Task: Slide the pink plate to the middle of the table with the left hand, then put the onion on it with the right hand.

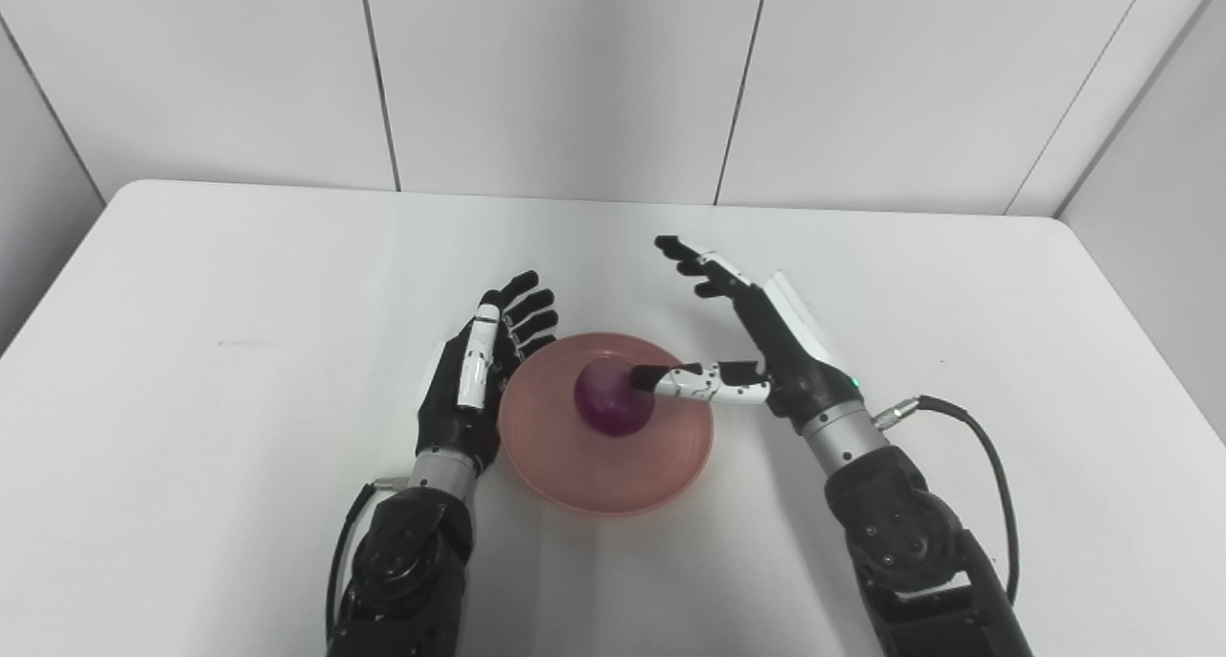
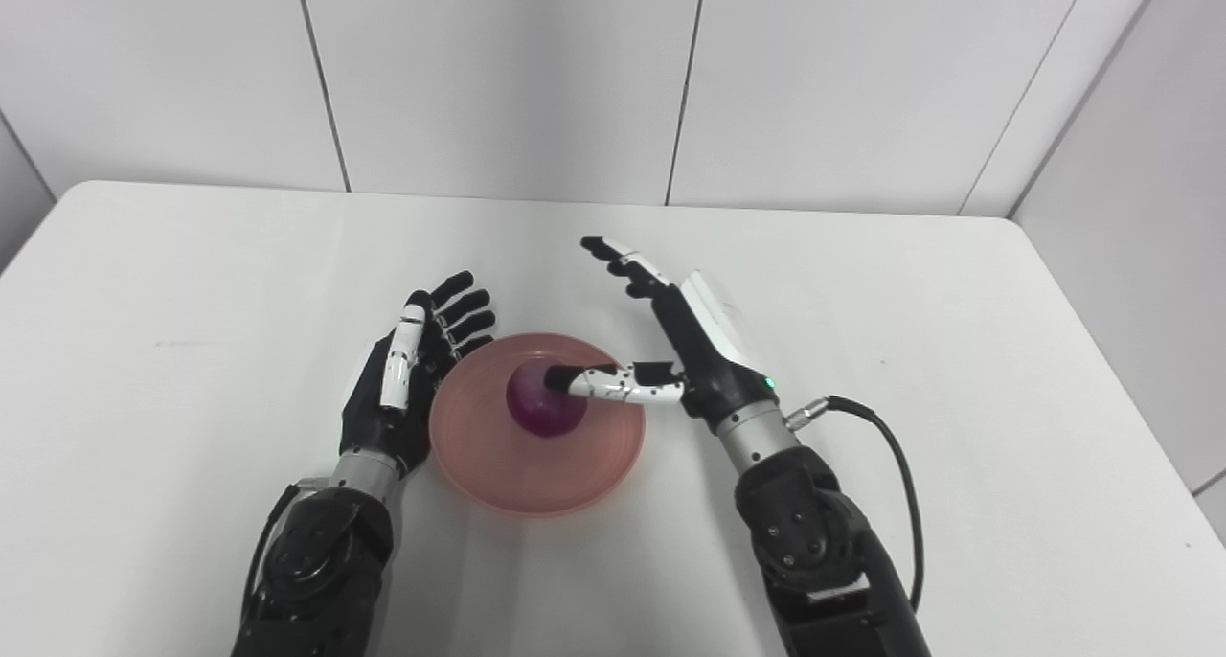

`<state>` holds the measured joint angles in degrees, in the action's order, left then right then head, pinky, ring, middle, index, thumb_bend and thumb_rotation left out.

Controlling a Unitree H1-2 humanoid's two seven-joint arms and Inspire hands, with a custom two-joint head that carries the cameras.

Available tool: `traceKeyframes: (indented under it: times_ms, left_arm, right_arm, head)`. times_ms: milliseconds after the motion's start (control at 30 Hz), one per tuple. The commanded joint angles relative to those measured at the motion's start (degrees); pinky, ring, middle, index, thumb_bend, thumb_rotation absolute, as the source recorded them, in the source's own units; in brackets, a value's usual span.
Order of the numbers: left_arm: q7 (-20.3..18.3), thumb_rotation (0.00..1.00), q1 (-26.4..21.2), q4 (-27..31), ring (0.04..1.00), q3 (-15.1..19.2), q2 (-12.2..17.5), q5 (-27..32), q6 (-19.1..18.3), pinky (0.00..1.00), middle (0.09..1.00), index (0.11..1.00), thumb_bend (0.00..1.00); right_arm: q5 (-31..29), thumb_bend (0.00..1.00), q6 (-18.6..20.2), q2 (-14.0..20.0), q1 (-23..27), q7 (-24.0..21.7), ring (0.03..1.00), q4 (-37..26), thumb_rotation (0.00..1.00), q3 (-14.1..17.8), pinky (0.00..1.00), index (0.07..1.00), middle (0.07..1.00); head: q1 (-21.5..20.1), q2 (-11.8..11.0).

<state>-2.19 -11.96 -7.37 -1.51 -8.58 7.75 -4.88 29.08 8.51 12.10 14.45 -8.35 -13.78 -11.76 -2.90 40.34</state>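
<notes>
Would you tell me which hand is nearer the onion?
Right. The right hand has its thumb at the onion; the left hand rests beside the pink plate's left rim.

The pink plate looks like smooth, slightly translucent plastic with faint concentric rings and a soft sheen. On it, the onion has a glossy purple skin. Left of the plate, the left hand is matt black plastic with glossy white panels; right of it, the right hand looks alike (its wrist is brushed metal). The table under the plate is smooth, matt white.
</notes>
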Motion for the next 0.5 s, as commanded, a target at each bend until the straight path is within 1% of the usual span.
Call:
traceKeyframes:
  times_ms: [0,167,267,300,467]
  left_arm:
    - [0.1,1.0,-0.4,-0.5,0.801,0.1,-0.5,0.2,0.6,0.77,0.807,0.792,0.4]
    - [0.2,1.0,-0.4,-0.3,0.801,0.2,-0.5,0.2,0.2,0.77,0.806,0.791,0.4]
    - [0.0,1.0,-0.4,-0.3,0.808,0.0,-0.4,0.2,0.3,0.78,0.812,0.798,0.4]
    - [-0.1,1.0,-0.4,-0.4,0.808,0.0,-0.4,0.2,0.4,0.78,0.813,0.799,0.4]
    - [0.0,1.0,-0.4,-0.7,0.807,0.0,-0.4,0.1,1.0,0.78,0.81,0.796,0.4]
  right_arm:
    - [0.3,0.9,-3.1,0.3,0.5,2.3,0.854,-1.2,0.66,1.2,0.78,0.894,0.876]
    - [-0.1,0.82,-2.5,0.1,-1.4,3.9,0.846,-1.8,0.77,2.9,0.76,0.893,0.875]
    - [-1.1,0.78,-2.8,-0.4,-2.7,5.0,0.849,-1.9,0.83,4.1,0.76,0.895,0.88]
    - [-1.3,0.78,-2.9,-0.6,-3.1,5.4,0.849,-1.9,0.84,4.4,0.76,0.895,0.88]
    - [-1.8,0.65,-2.9,-0.8,-4.4,6.2,0.863,-1.8,0.97,4.9,0.79,0.897,0.891]
  head:
    - [0.0,0.0]
    - [0.0,0.1]
    - [0.1,0.1]
    - [0.2,0.1]
    - [0.2,0.1]
